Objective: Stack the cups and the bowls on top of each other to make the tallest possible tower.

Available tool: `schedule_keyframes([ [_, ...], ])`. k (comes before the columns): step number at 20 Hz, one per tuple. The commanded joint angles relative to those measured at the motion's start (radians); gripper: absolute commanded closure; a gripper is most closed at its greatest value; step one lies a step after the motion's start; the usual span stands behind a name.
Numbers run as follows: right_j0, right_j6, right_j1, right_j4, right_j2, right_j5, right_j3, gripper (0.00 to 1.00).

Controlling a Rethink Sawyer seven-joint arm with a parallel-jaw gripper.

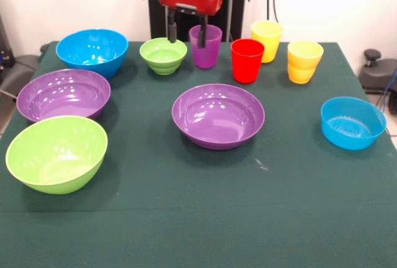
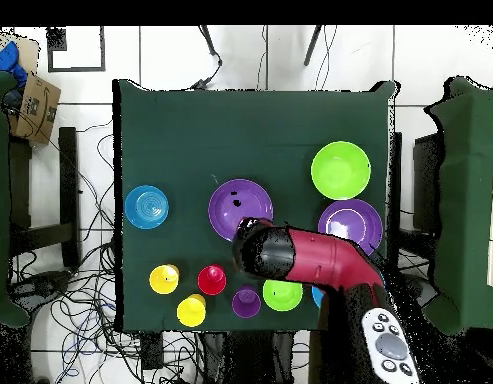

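My gripper [image 1: 186,31] hangs open and empty over the table's middle, by the far edge of the central purple bowl. One finger overlaps the purple cup in the front view. The red cup [image 1: 247,61] and two yellow cups [image 1: 266,41] [image 1: 304,61] stand apart in the same far row. The large blue bowl [image 1: 92,51], two purple bowls [image 1: 63,94] [image 1: 218,115], the lime green bowl [image 1: 56,153] and the small blue bowl [image 1: 352,122] all sit separately. Nothing is stacked. In the overhead view the arm [image 2: 290,255] hides the gripper.
The dark green table cloth [image 1: 186,218] is bare along its near edge. The black pedestal [image 1: 152,7] stands just behind the far row. In the overhead view, cables and a cardboard box [image 2: 35,105] lie on the floor beside the table.
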Motion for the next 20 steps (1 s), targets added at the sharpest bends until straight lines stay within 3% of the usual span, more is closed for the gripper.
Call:
schedule_keyframes([
  [1, -0.056, 0.054, 0.079, 0.000, 0.064, -0.041, 0.111, 0.00],
  [6, -0.041, 0.076, 0.067, -0.033, 0.025, -0.057, 0.126, 0.00],
  [20, -0.034, 0.212, 0.076, 0.057, -0.050, -0.163, 0.201, 0.00],
])
